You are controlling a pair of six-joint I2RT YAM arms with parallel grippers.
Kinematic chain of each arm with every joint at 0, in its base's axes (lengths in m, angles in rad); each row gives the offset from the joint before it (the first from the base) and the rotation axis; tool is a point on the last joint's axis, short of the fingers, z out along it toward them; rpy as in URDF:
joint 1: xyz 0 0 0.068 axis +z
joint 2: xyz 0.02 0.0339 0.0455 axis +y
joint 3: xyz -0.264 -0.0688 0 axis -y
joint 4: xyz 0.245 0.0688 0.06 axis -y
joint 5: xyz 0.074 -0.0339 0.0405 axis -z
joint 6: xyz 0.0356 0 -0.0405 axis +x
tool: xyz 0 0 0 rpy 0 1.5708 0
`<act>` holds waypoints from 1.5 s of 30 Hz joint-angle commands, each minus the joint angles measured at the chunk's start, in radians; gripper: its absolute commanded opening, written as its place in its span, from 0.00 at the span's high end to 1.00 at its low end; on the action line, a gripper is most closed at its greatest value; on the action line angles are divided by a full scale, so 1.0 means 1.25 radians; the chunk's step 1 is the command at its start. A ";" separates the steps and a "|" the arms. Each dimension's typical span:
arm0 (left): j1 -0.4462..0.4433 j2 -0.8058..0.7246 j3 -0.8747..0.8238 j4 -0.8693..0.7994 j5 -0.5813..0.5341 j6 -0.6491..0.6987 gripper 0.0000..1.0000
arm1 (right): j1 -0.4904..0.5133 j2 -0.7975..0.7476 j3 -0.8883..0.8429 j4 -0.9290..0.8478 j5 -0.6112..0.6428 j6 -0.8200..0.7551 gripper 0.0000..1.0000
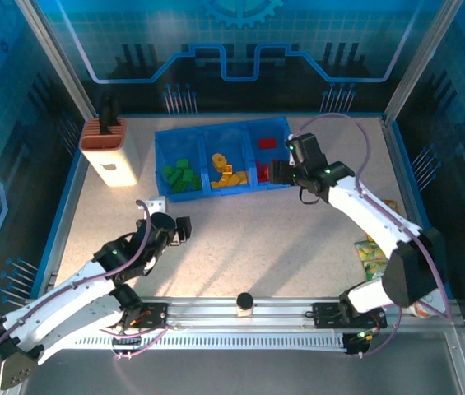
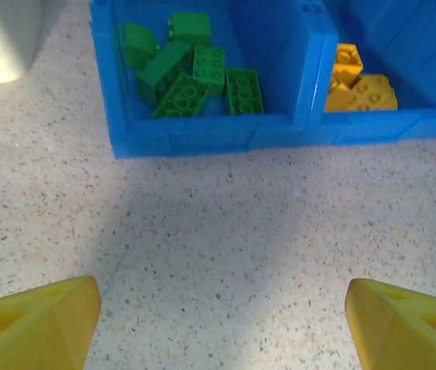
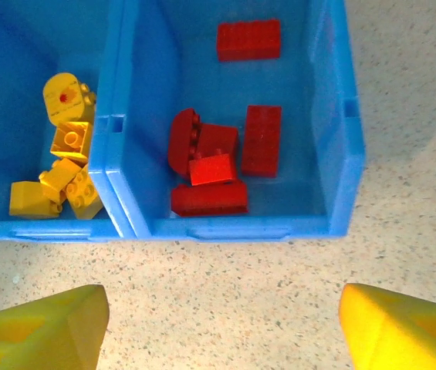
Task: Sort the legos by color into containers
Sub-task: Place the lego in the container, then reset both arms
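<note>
The blue three-bin tray (image 1: 203,129) stands at the back middle of the table. Green legos (image 1: 179,177) lie in its left bin, yellow-orange legos (image 1: 226,174) in the middle bin and red legos (image 1: 265,156) in the right bin. My left gripper (image 1: 184,229) hovers open over bare table in front of the left bin, nothing between its fingers. The left wrist view has green legos (image 2: 194,77) and the tray wall (image 2: 202,139) ahead of that gripper (image 2: 223,324). My right gripper (image 3: 224,324) is open and empty just before the red legos (image 3: 218,162).
A brown-and-white block with black handles (image 1: 110,148) stands left of the tray. Yellow and green snack packets (image 1: 372,255) lie at the right edge under the right arm. A small black cylinder (image 1: 244,303) sits on the front rail between the arm bases.
</note>
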 commanded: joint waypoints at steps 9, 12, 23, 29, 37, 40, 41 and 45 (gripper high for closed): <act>0.000 0.000 0.027 0.071 -0.131 0.099 0.10 | 0.013 -0.249 -0.174 0.053 0.095 -0.077 0.00; 0.000 -0.001 0.022 0.074 -0.178 0.105 0.02 | 0.019 -0.335 -0.261 0.106 0.135 -0.075 0.00; 0.001 -0.031 -0.052 0.132 -0.332 0.200 0.01 | 0.022 -0.690 -0.573 0.284 0.198 -0.165 0.00; 0.000 -0.048 -0.106 0.195 -0.360 0.242 0.01 | 0.021 -0.771 -0.609 0.196 0.242 -0.164 0.00; 0.004 -0.061 -0.147 0.258 -0.415 0.292 0.01 | 0.024 -0.840 -0.677 0.147 0.392 -0.132 0.00; 0.006 -0.067 -0.222 0.417 -0.430 0.391 0.01 | 0.025 -0.849 -0.677 0.137 0.422 -0.123 0.00; 0.009 -0.070 -0.249 0.468 -0.428 0.411 0.01 | 0.024 -0.850 -0.680 0.145 0.427 -0.130 0.00; 0.023 -0.076 -0.310 0.522 -0.420 0.392 0.01 | 0.024 -0.850 -0.724 0.222 0.421 -0.208 0.00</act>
